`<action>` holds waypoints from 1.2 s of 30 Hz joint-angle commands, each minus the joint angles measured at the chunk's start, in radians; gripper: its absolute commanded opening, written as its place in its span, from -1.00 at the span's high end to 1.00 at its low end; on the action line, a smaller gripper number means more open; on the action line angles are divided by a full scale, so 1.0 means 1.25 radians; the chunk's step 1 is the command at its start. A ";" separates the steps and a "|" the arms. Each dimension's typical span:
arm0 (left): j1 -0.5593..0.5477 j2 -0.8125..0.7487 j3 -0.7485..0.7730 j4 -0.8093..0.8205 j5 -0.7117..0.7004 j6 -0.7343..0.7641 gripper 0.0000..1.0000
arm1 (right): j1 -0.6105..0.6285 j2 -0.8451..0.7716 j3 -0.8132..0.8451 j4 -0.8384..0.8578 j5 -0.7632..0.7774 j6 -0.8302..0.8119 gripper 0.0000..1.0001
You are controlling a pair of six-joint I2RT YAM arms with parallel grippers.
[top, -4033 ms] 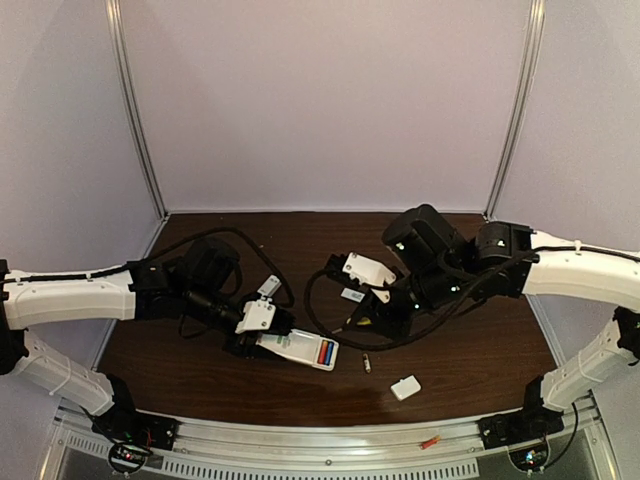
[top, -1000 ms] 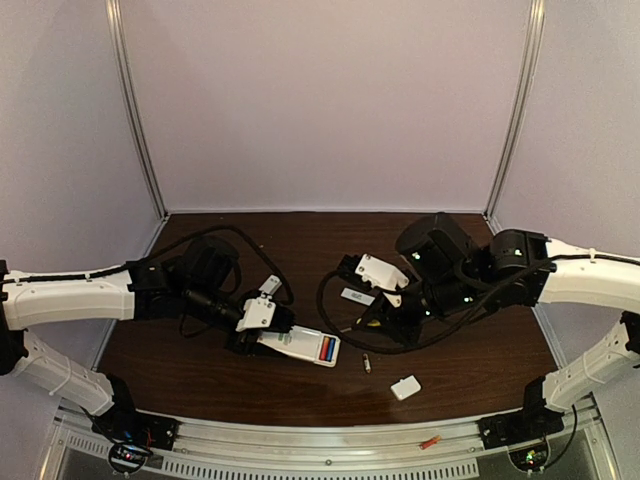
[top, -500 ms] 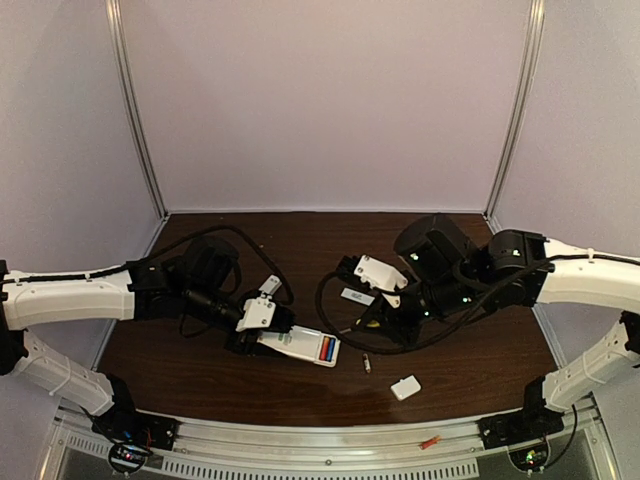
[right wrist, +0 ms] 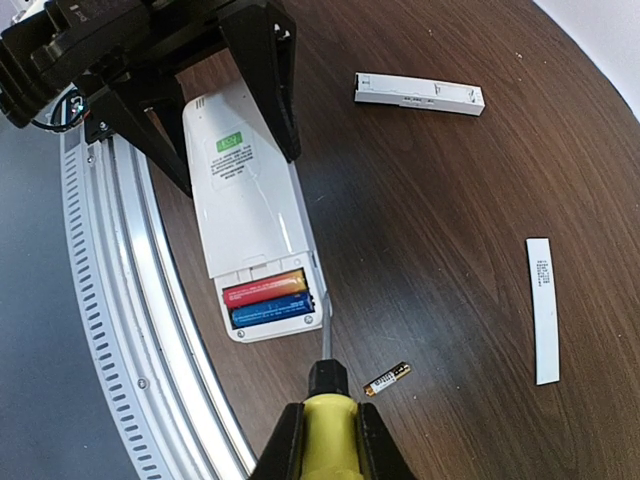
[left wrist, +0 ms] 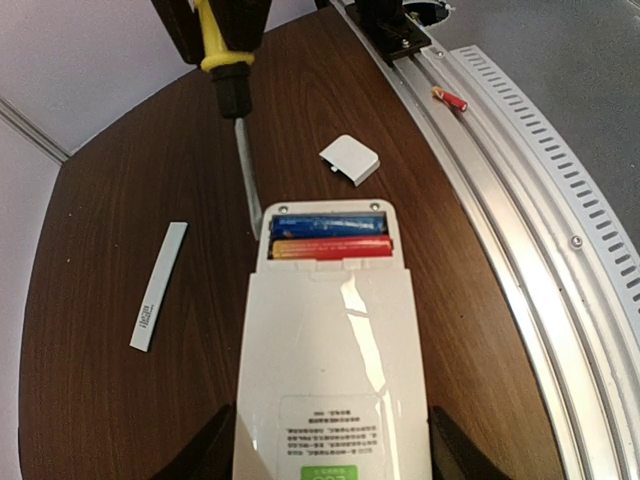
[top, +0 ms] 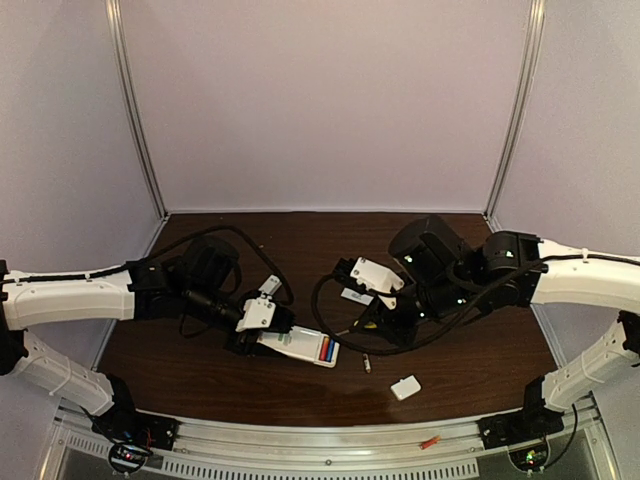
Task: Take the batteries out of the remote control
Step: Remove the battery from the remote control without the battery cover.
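The white remote control [left wrist: 330, 370] is held back-up above the table, its compartment open at the far end. Two batteries sit inside side by side, one blue [left wrist: 325, 226] and one red-and-gold [left wrist: 328, 247], also seen in the right wrist view as blue [right wrist: 270, 310] and red [right wrist: 265, 289]. My left gripper [left wrist: 330, 455] is shut on the remote's body, a finger on each long side. My right gripper [right wrist: 330, 425] is shut on the yellow-handled screwdriver [right wrist: 330, 440]. Its tip rests at the remote's edge beside the compartment. A loose battery [right wrist: 387, 378] lies on the table nearby.
The small white cover [top: 405, 387] lies near the front edge. A thin white strip [right wrist: 542, 310] and a white bar [right wrist: 419, 93] lie farther back. A small red item [left wrist: 449, 97] rests on the metal rail [left wrist: 520, 180] along the table's front.
My right arm has shifted a little left, bringing the screwdriver closer to the remote's open end. The left arm and the remote have not moved.
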 commanded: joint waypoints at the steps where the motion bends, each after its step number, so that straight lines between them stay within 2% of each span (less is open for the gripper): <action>1: -0.002 -0.018 0.010 0.021 0.018 -0.003 1.00 | 0.004 -0.001 0.008 0.010 0.009 0.005 1.00; 36: -0.002 -0.035 -0.015 0.029 0.015 -0.013 1.00 | 0.011 -0.032 -0.010 0.015 0.008 0.033 1.00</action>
